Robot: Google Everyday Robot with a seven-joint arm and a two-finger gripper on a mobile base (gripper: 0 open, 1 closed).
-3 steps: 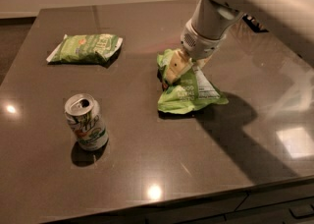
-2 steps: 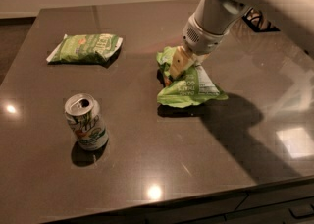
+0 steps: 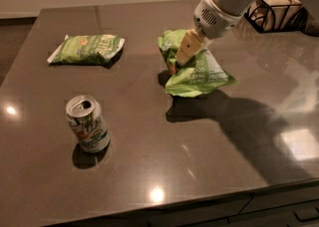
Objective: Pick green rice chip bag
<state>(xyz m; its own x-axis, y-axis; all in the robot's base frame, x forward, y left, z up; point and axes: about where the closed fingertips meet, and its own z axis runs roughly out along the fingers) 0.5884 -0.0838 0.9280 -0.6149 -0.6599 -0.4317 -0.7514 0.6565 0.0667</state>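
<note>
The green rice chip bag [image 3: 197, 74] is bright lime green with white lettering and a white label patch. It hangs crumpled from my gripper [image 3: 180, 54] a little above the dark table [image 3: 149, 156], with its shadow on the surface below. The gripper comes down from the upper right on a white arm, and a tan finger [image 3: 188, 46] presses into the bag's upper left part. The gripper is shut on the bag. The other finger is hidden behind the bag.
A smaller, flatter green bag [image 3: 87, 48] lies at the back left. An opened soda can [image 3: 87, 123] stands upright at the front left. A black wire basket [image 3: 276, 11] sits at the back right corner. The table's front edge runs along the bottom.
The gripper has risen with the lime-green bag in it, and the bag has come up off the table. The can and the other bag have not moved.
</note>
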